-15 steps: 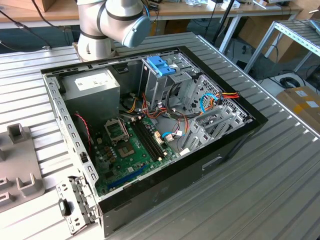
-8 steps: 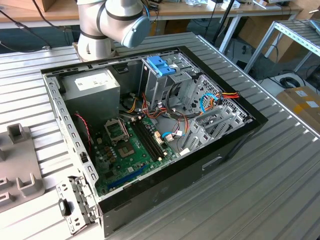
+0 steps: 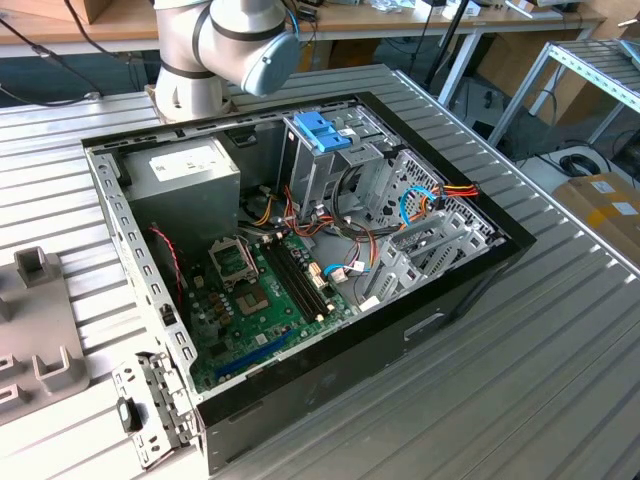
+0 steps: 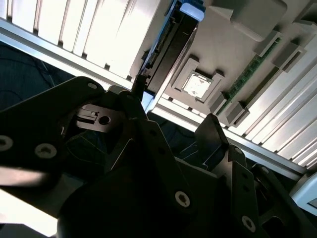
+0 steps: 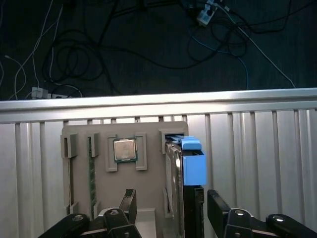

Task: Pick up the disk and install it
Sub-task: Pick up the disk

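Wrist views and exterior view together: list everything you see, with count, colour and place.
disk: one, grey with blue frame, on edge in tray slot
holder tray: one, grey, on table
processor chip: one, silver, in tray
memory stick: one, green, in tray
computer case: one, black, open, on table
power-supply box: one, grey, in case
motherboard: one, green, in case
table: one, silver, slatted
arm: one, grey, beside case
gripper: one, black, open, straddling disk

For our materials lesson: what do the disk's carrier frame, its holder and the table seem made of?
Carrier frame: likely plastic, evenly blue, moulded. Holder: probably matte plastic, dull grey-beige, no glint. Table: apparently aluminium, silvery ribbed slats catching light.
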You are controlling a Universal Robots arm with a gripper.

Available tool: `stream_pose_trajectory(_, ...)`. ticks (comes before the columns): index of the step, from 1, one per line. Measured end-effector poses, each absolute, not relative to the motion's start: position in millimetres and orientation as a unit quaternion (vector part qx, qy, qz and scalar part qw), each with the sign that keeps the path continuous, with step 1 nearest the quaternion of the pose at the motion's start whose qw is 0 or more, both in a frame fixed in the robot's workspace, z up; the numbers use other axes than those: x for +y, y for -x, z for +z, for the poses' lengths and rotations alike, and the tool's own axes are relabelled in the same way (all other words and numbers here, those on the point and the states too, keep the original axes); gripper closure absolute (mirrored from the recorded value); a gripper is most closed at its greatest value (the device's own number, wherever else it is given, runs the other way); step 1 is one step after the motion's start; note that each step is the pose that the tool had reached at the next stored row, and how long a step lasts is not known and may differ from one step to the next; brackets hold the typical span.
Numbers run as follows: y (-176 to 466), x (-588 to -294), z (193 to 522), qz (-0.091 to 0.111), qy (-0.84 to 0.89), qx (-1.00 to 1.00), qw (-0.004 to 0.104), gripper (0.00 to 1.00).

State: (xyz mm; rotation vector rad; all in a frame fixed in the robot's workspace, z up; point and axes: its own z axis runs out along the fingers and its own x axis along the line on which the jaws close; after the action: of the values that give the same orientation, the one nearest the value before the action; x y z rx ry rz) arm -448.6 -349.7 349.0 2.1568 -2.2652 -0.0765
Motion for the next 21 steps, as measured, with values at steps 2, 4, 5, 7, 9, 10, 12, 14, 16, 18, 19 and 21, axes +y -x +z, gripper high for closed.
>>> stream_pose_trajectory(2, 449, -348, 349, -0.024, -0.689, -0.724, 0.006, 0.33)
stream_pose_trajectory(4, 449, -345, 348, -0.024, -0.689, -0.724, 0.006, 0.33)
stream_pose_trajectory(5, 449, -343, 348, -0.024, -0.689, -0.724, 0.006, 0.33)
stream_pose_trajectory(7, 450, -340, 347, -0.024, -0.689, -0.724, 0.006, 0.33)
stream_pose_trajectory(9, 450, -338, 347, -0.024, -0.689, -0.724, 0.006, 0.33)
stream_pose_trajectory(10, 451, -336, 346, -0.024, -0.689, -0.724, 0.006, 0.33)
stream_pose_trajectory(12, 453, -334, 346, -0.025, -0.689, -0.724, 0.007, 0.33)
stream_pose_trajectory(14, 454, -333, 345, -0.024, -0.689, -0.724, 0.006, 0.33)
stream_pose_trajectory(16, 456, -333, 345, -0.024, -0.689, -0.724, 0.006, 0.33)
stream_pose_trajectory(18, 459, -332, 343, -0.024, -0.689, -0.724, 0.006, 0.33)
stream_pose_trajectory(19, 460, -331, 343, -0.024, -0.689, -0.724, 0.006, 0.33)
stream_pose_trajectory(21, 461, -330, 342, -0.025, -0.689, -0.724, 0.007, 0.33)
